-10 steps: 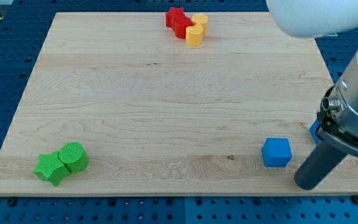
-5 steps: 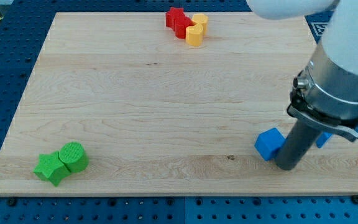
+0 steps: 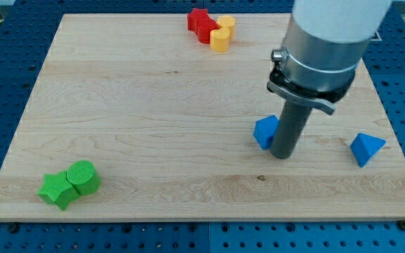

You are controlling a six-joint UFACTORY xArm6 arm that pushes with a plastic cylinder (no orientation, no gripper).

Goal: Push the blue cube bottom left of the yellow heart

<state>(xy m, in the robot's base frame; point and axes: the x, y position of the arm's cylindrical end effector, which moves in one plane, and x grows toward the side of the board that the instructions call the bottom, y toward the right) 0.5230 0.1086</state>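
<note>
- Blue is the colour we are working with: the blue cube (image 3: 265, 131) sits in the right half of the wooden board (image 3: 153, 105), turned so a corner faces the view's left, and my tip (image 3: 283, 155) presses against its right side.
- We have no gripper and hold nothing; the rod only bears on the cube, so contact can be lost at any moment.
- Since the cube is rotated, we judge that an off-centre push could spin it away, letting the tip slide past.
- Our goal, the yellow heart (image 3: 220, 39), lies well apart near the view's top, touching a yellow cylinder (image 3: 226, 24) and the red blocks (image 3: 202, 24).
- Overshooting upward could ram the cube into that cluster and shift the heart itself.
- A blue triangular block (image 3: 365, 148) at the view's right and the green blocks (image 3: 69, 183) at bottom left seem safely out of our path.
</note>
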